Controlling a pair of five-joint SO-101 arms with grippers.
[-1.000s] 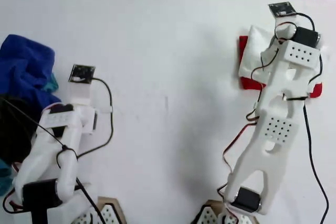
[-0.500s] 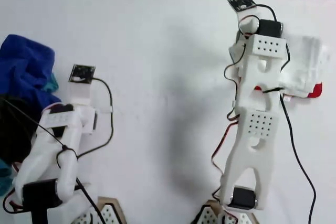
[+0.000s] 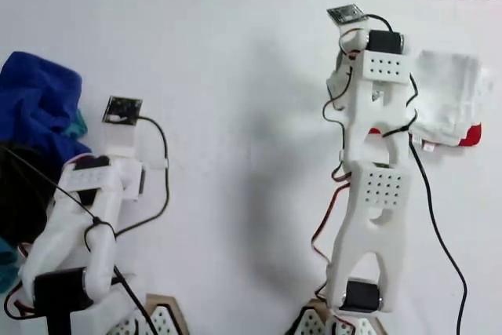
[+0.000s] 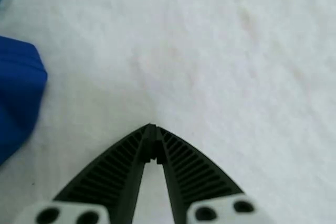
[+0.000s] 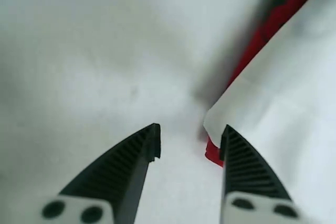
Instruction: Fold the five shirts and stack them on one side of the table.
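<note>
1. Right gripper (image 5: 189, 140) has swung off the white shirt (image 3: 447, 96) folded over the red shirt (image 3: 472, 136), jaws open beside them.
2. Left gripper (image 4: 152, 145) waits closed near the crumpled blue shirt (image 3: 39, 100), likely next.

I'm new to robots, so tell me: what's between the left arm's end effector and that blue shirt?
Only bare white table, as the left wrist view shows: the shut end effector sits apart from the blue shirt.
</note>
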